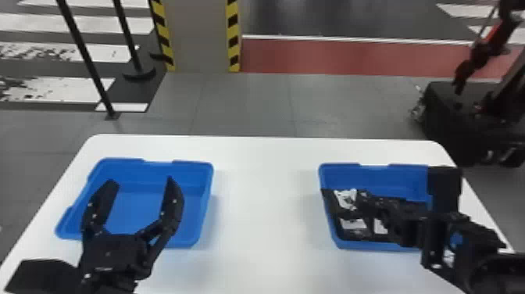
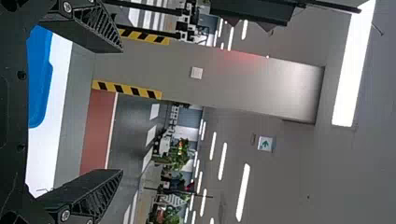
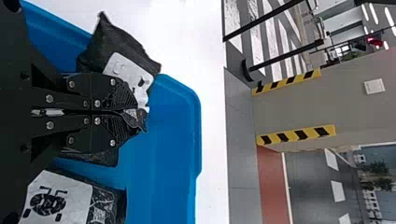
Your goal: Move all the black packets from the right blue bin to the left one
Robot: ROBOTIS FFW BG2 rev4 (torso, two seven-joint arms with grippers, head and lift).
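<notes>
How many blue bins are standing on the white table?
2. The left bin stands on the white table's left side; the right bin stands on its right side, with black packets inside. No other seems hidden.

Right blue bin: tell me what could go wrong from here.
The right pincer seems to pinch only a crumpled edge of one black packet, so it might slip free. That packet pokes over the rim of the right blue bin and could snag or drop onto the table. Another packet lies nearby and may get bumped.
</notes>
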